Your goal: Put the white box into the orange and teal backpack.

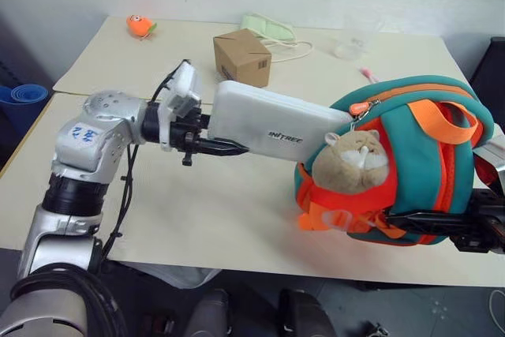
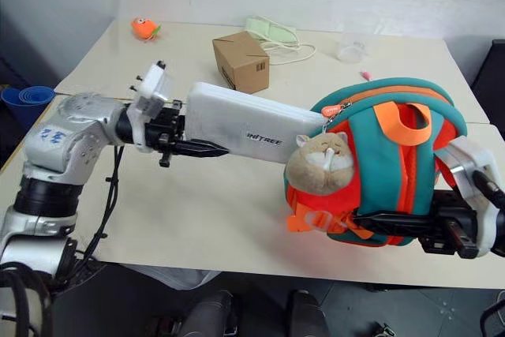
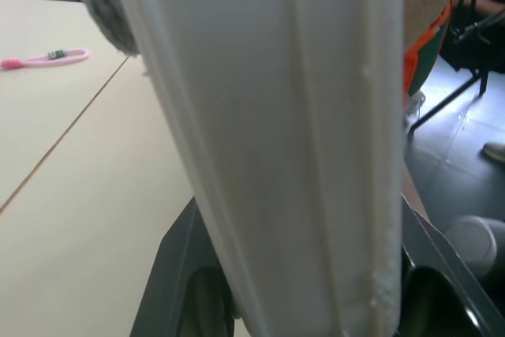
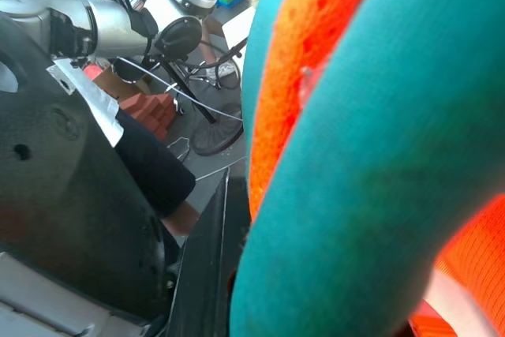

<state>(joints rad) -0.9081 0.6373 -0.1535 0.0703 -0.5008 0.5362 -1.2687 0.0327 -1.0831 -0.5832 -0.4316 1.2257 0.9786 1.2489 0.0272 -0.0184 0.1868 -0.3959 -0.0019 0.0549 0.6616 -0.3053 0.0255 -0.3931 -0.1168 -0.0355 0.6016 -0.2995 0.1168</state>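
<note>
Even, diffuse indoor light; the cream table is bright, with only faint, soft shadows. Head views are sharp throughout. In the left wrist view the white box is soft and out of focus; in the right wrist view the backpack blurs likewise.

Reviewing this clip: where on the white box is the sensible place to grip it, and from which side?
The white box is long and flat, so pinch its broad faces at the end away from the backpack, as the left gripper does, leaving the far end free to enter.
</note>
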